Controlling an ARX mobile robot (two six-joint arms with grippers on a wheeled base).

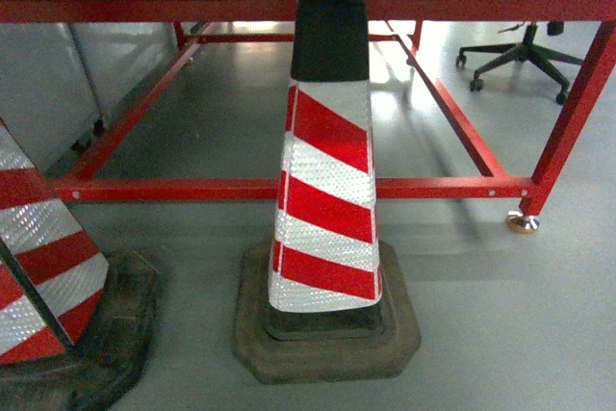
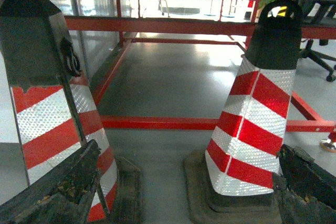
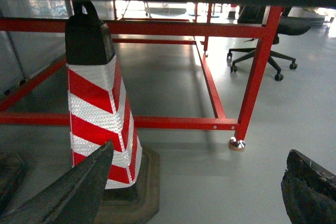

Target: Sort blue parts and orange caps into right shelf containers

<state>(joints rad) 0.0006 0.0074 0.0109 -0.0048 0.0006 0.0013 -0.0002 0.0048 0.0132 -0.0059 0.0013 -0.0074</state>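
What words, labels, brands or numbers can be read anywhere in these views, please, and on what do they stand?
None: no readable text shows in any view.
The nearer traffic cone carries only red and white reflective stripes, no lettering.
The second traffic cone likewise shows stripes only.
The red metal frame bears no label or number.
The office chair is too far and dark to show any mark.

— Are the small bright-blue plastic parts, the orange-red cylindrical plastic caps or the deep glossy blue plastic bins showing anywhere?
— None is appearing in the head or wrist views.
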